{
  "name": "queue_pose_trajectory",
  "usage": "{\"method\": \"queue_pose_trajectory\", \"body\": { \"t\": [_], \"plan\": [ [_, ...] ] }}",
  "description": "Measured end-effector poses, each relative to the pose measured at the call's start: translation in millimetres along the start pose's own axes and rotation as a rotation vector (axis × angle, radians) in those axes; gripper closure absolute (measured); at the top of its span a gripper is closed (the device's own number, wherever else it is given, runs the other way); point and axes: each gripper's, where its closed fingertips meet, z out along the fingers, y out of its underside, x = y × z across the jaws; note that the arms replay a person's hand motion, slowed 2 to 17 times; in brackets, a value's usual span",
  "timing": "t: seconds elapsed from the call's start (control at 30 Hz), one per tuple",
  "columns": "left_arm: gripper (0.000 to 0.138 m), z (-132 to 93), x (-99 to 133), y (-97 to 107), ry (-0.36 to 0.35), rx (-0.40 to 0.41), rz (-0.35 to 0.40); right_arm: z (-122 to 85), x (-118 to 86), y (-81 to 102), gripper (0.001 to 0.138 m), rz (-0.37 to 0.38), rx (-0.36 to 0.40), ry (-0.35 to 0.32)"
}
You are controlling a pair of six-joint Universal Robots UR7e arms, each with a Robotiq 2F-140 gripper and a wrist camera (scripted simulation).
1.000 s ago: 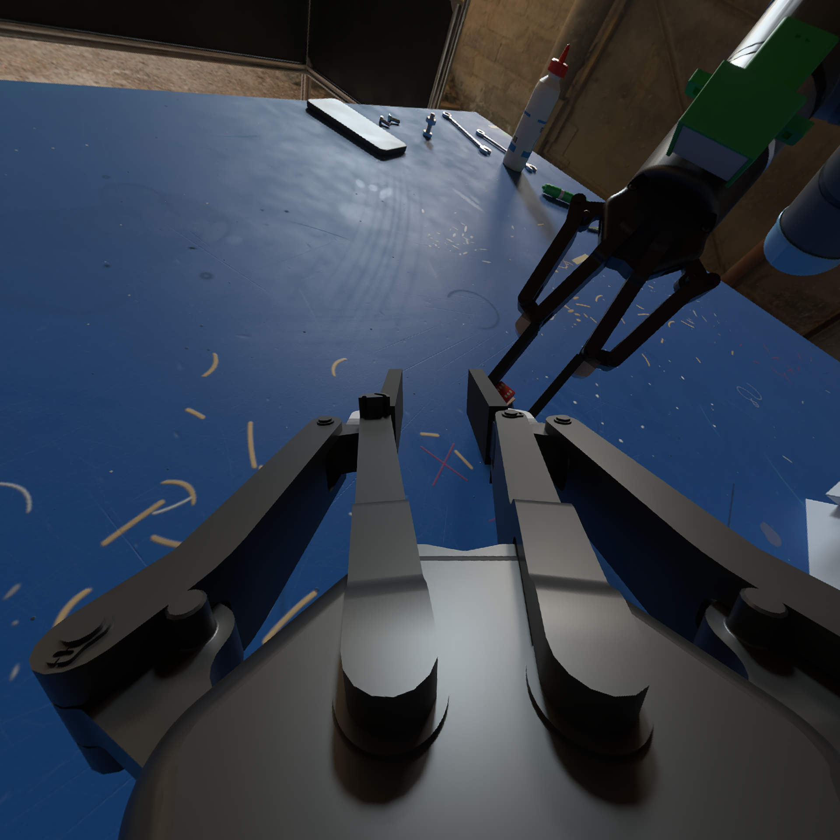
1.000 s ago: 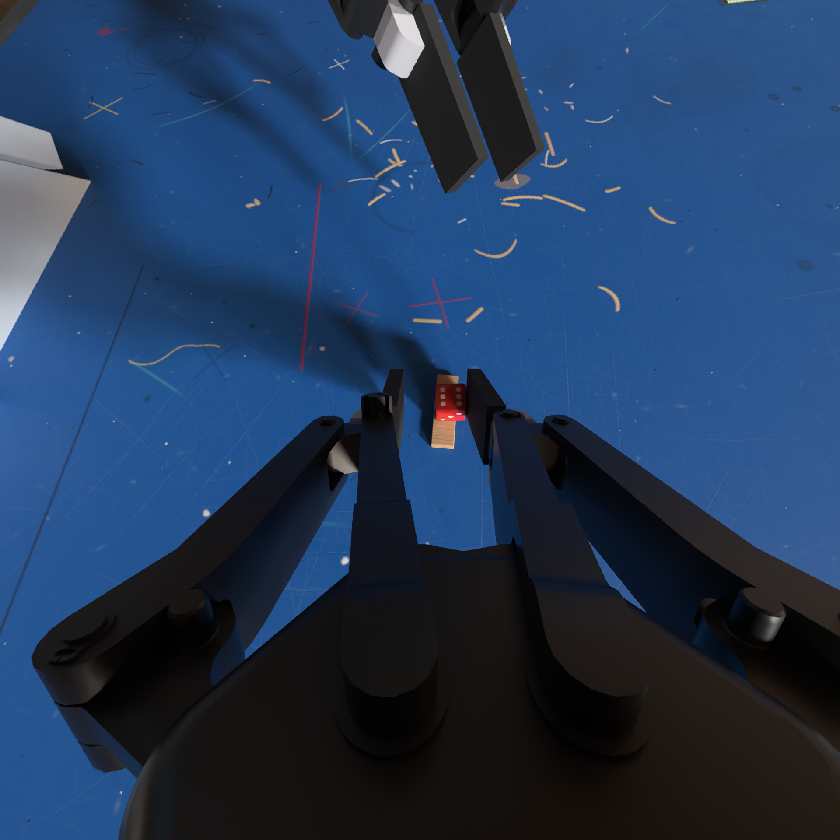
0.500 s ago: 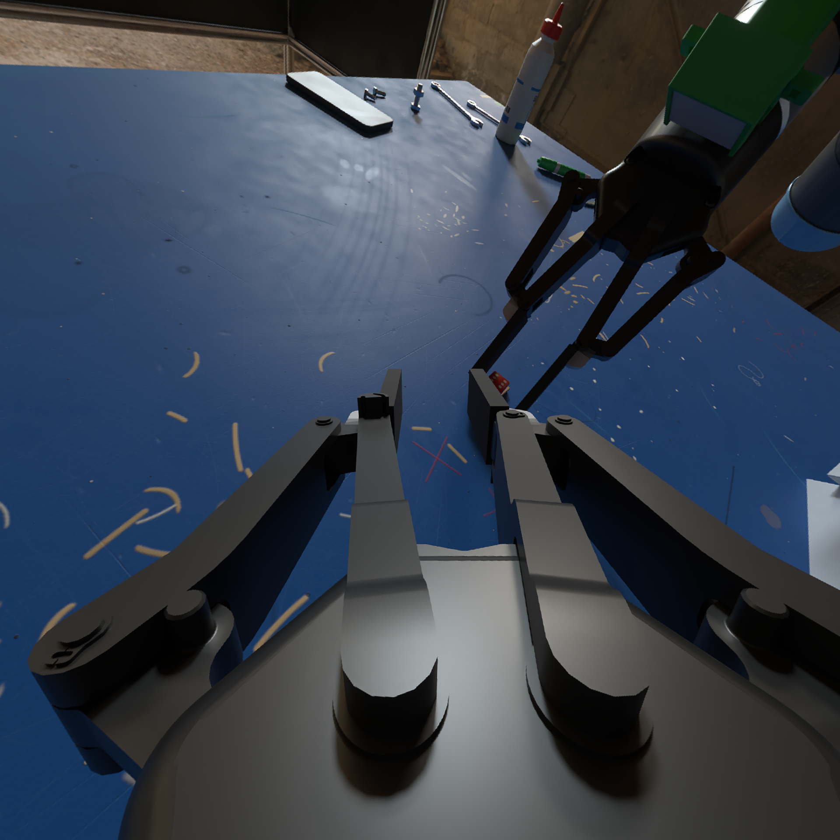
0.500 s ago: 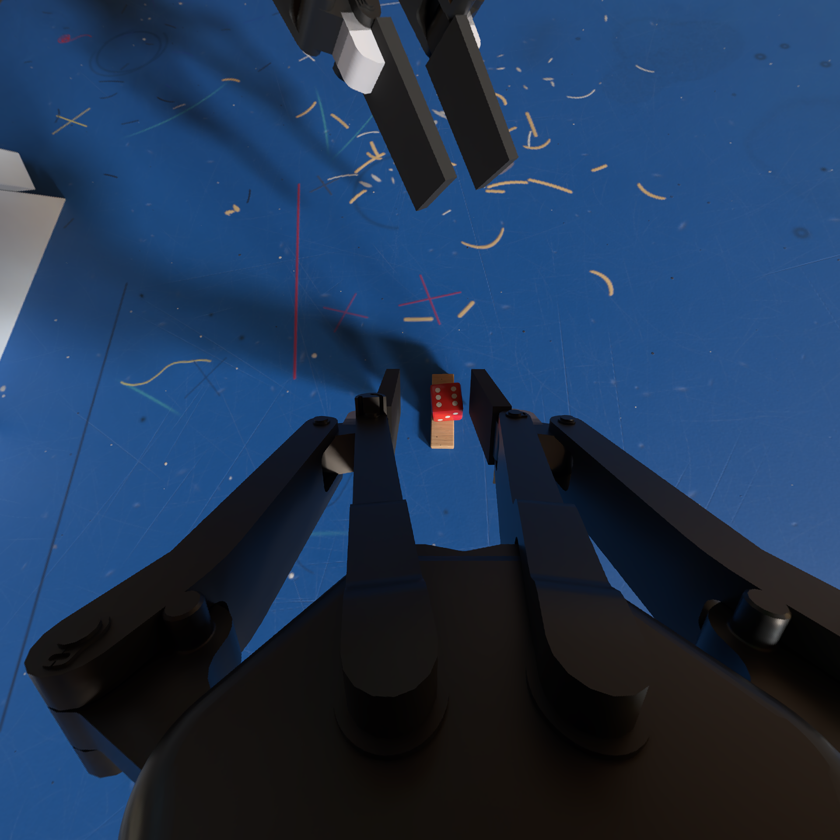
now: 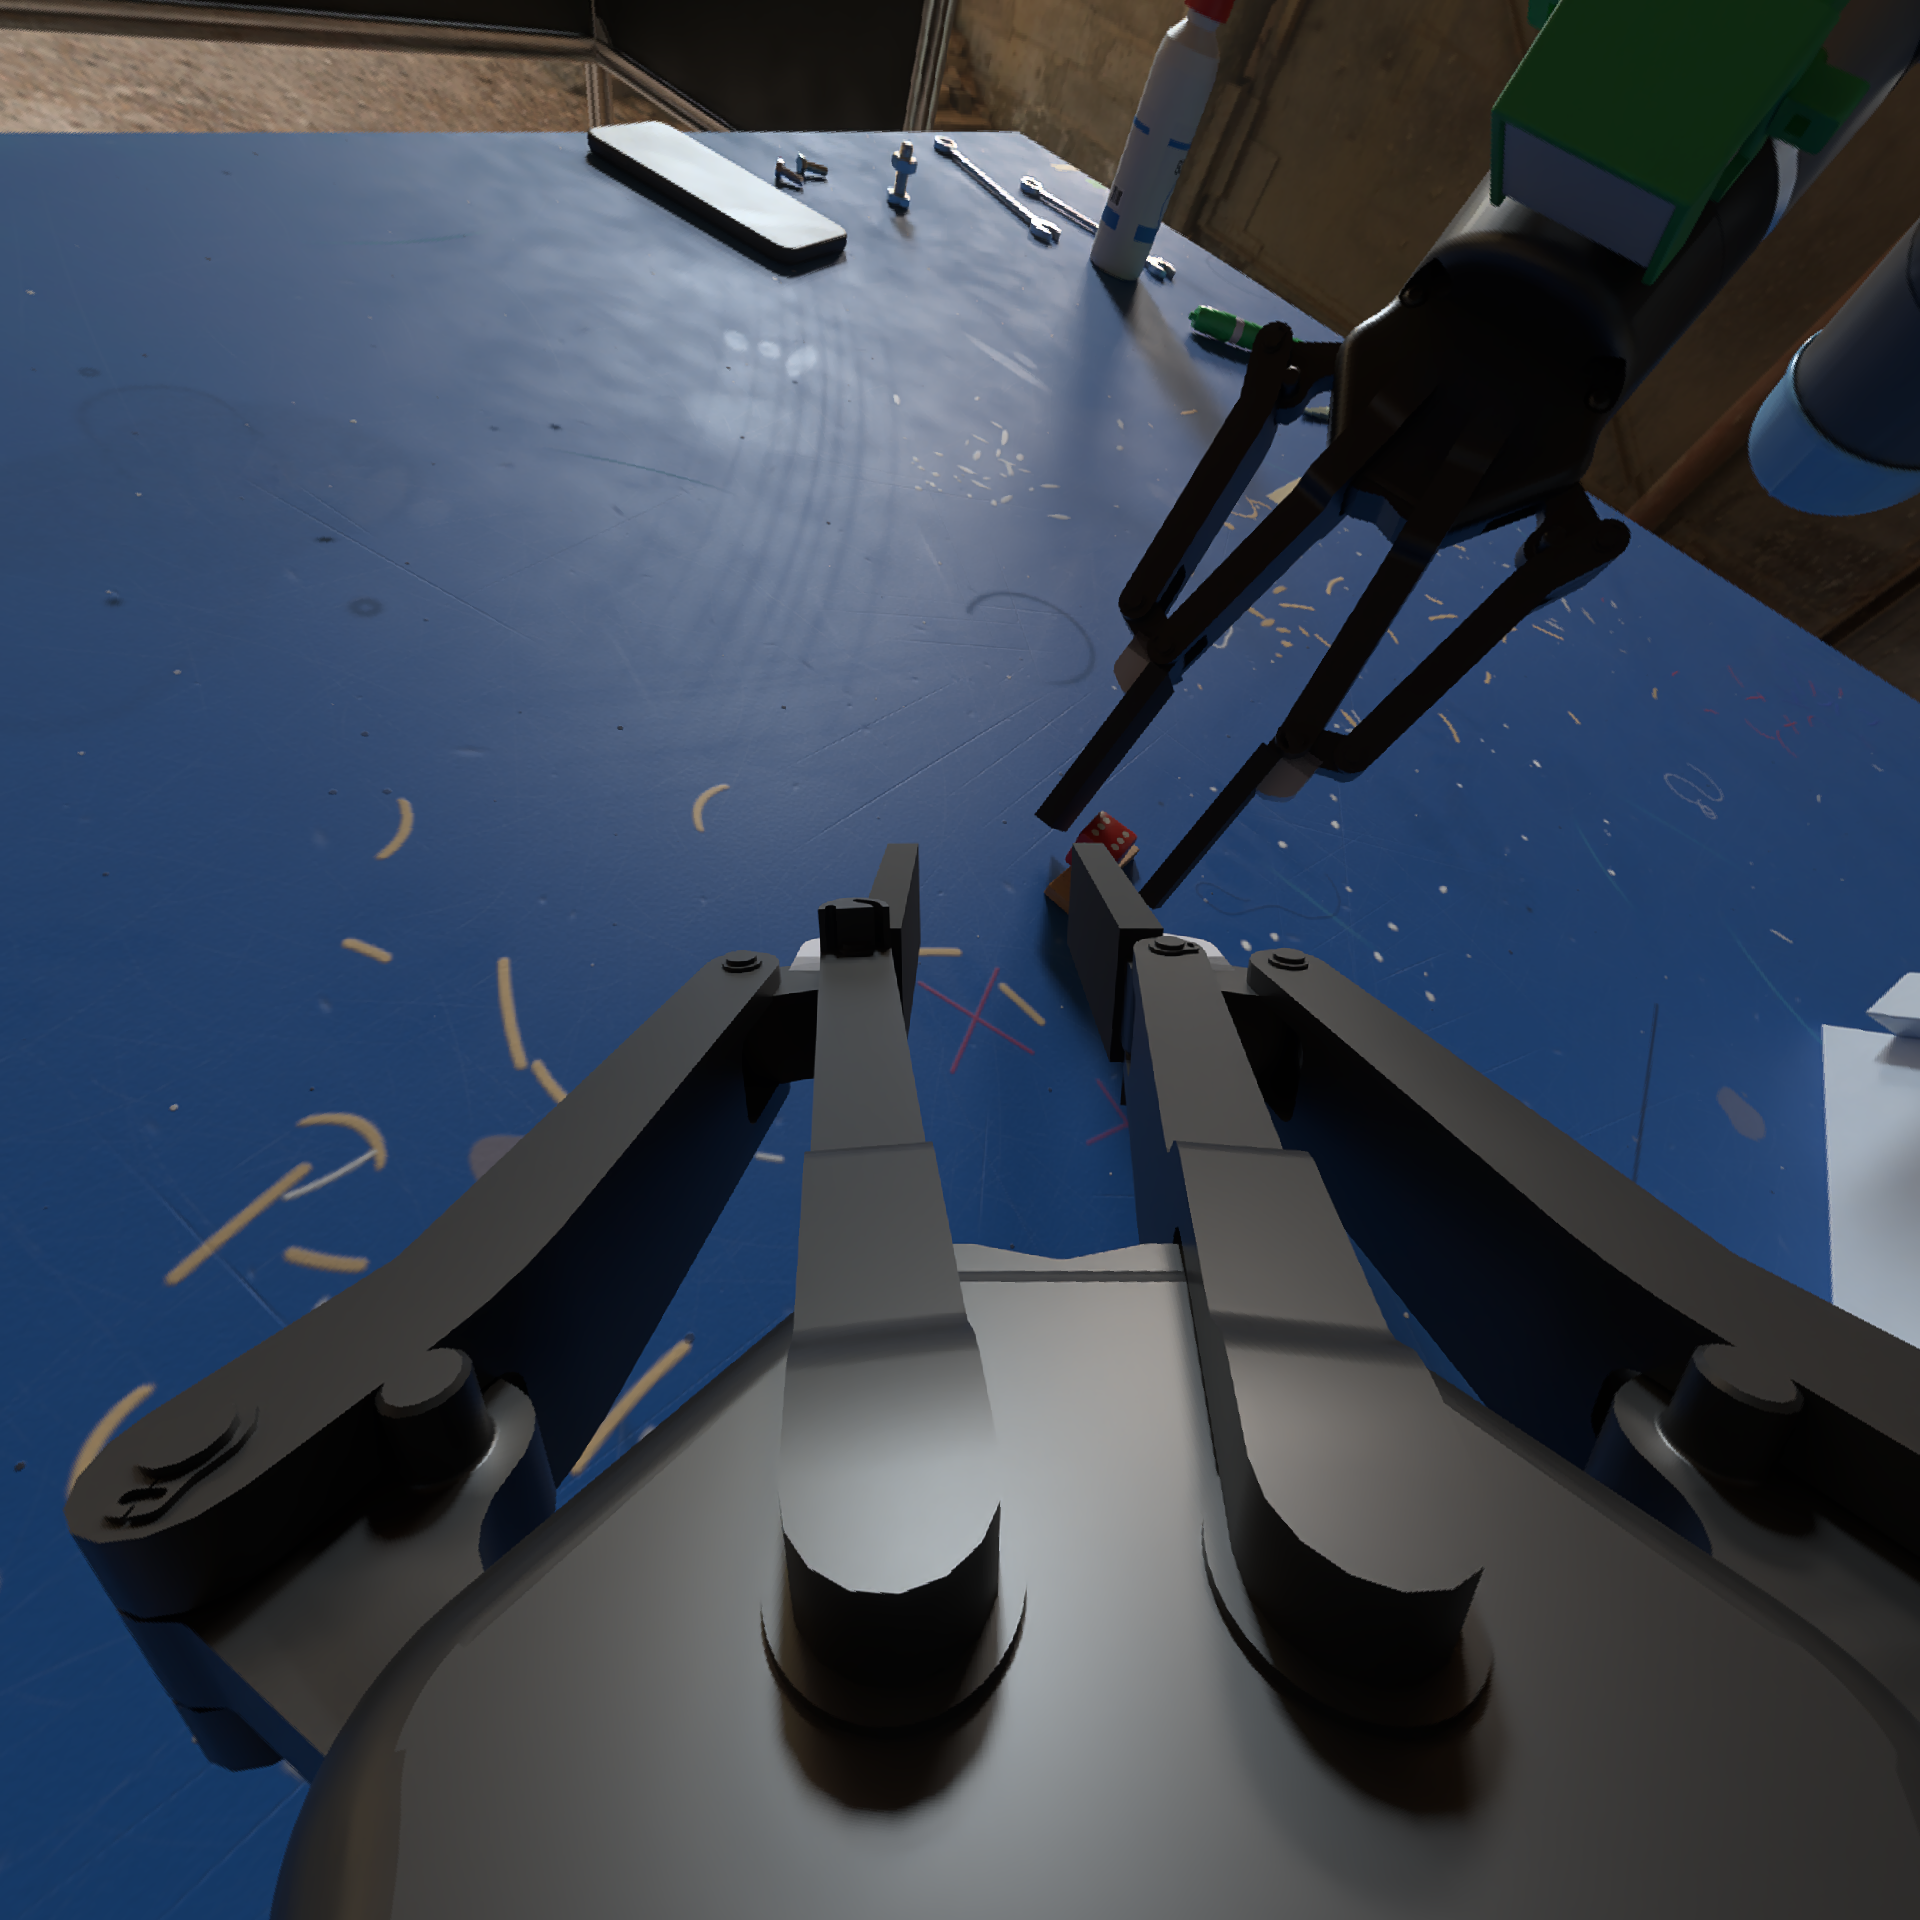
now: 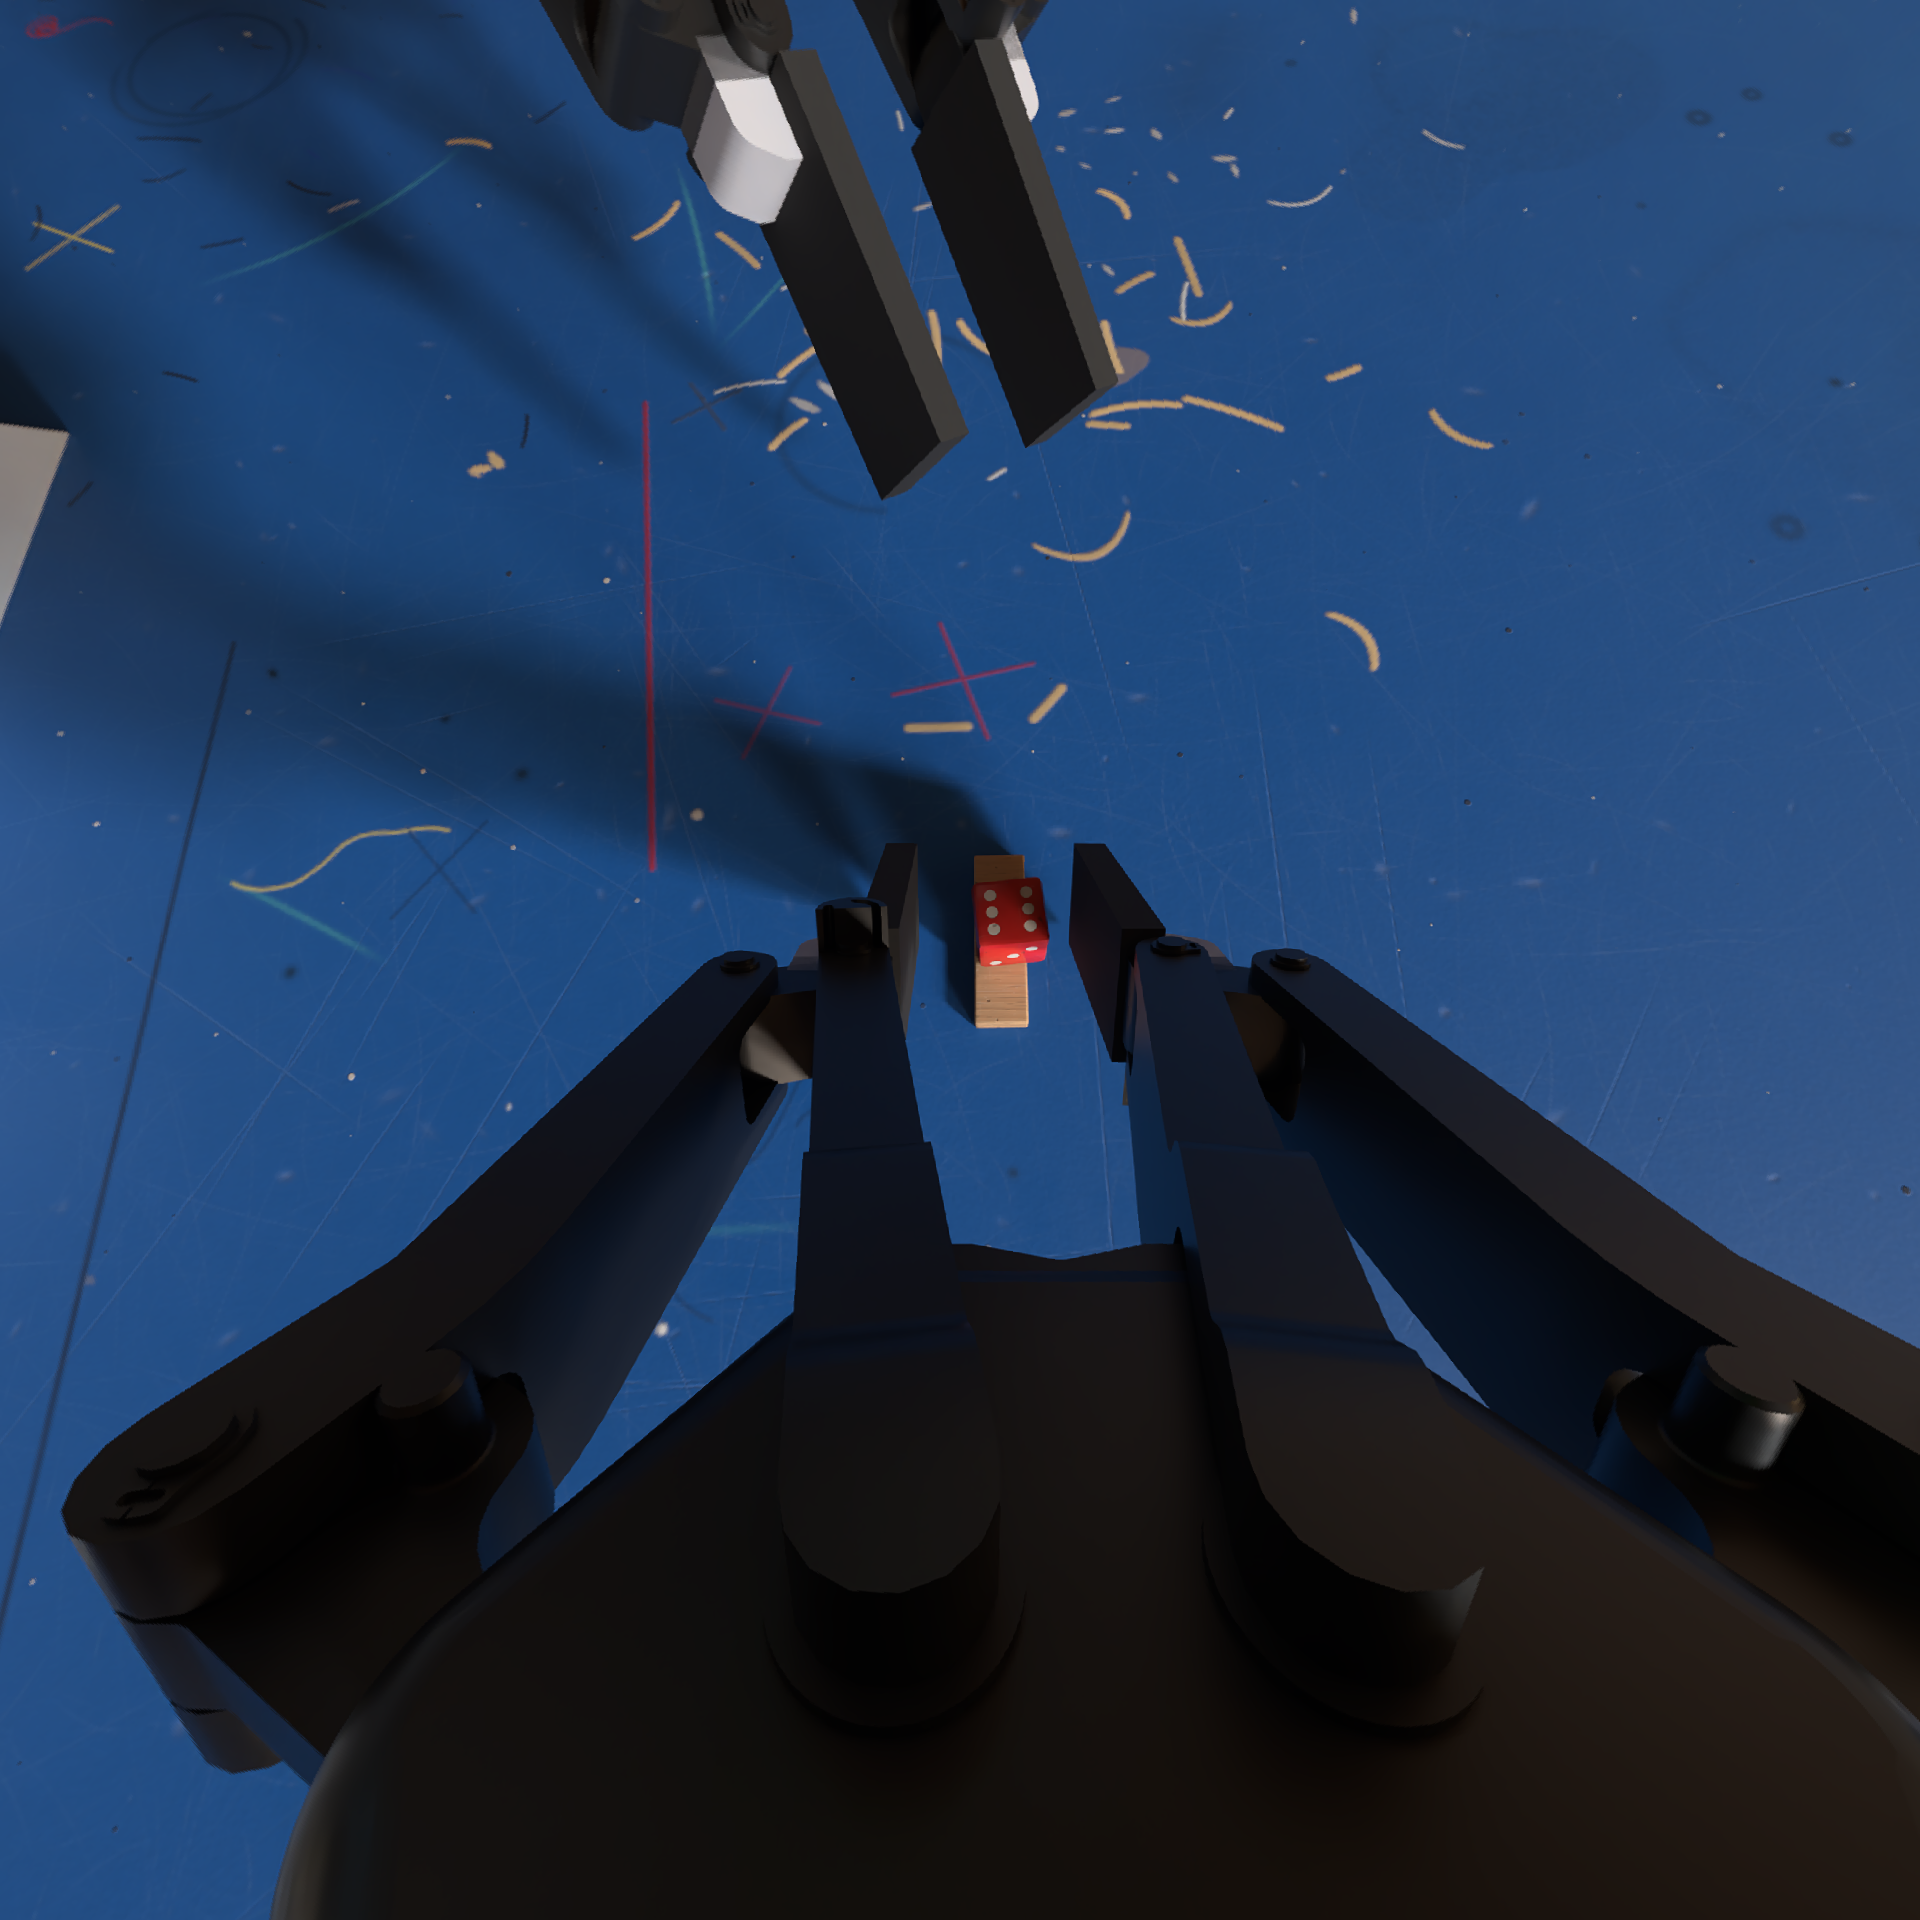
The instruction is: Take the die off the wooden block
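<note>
left gripper (image 5: 992,904): fingers spread, empty, I've got it parked aside, clear of the pick
die (image 6: 1009,920): red, sits on wooden block (image 6: 1002,992) on blue table (image 6: 1558,831)
right gripper (image 6: 995,904): fingers spread, straddling die, not touching, lined up to pinch

A scuffed blue bench (image 5: 436,499) fills most of the scene, flecked with pale wood shavings (image 6: 1086,549) and crossed by thin red chalk marks (image 6: 648,634). Light falls from one side, casting long soft shadows. Beyond the far edge stands a rough tan stone wall (image 5: 1340,125) and a dark metal frame (image 5: 925,62).
</note>
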Motion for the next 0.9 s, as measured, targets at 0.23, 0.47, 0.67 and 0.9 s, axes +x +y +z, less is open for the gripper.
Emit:
{"method": "queue_pose_trajectory", "body": {
  "t": [0.23, 0.47, 0.67, 0.9],
  "plan": [
    [0.100, -8, -5, 1, -0.019, 0.010, 0.014, 0, 0, 1.2, 0.099, -0.002, -0.012, 0.017],
    [0.101, -17, -18, -5, -0.056, 0.054, -0.005, 0, 1, 1.3, 0.100, -0.004, -0.008, 0.029],
    [0.101, -22, -26, -4, -0.081, 0.051, 0.004, 1, 1, 1.2, 0.103, -0.013, -0.010, 0.035],
    [0.101, -25, -29, -4, -0.089, 0.054, 0.004, 0, 1, 0.7, 0.114, -0.023, -0.004, 0.034]
  ]
}}
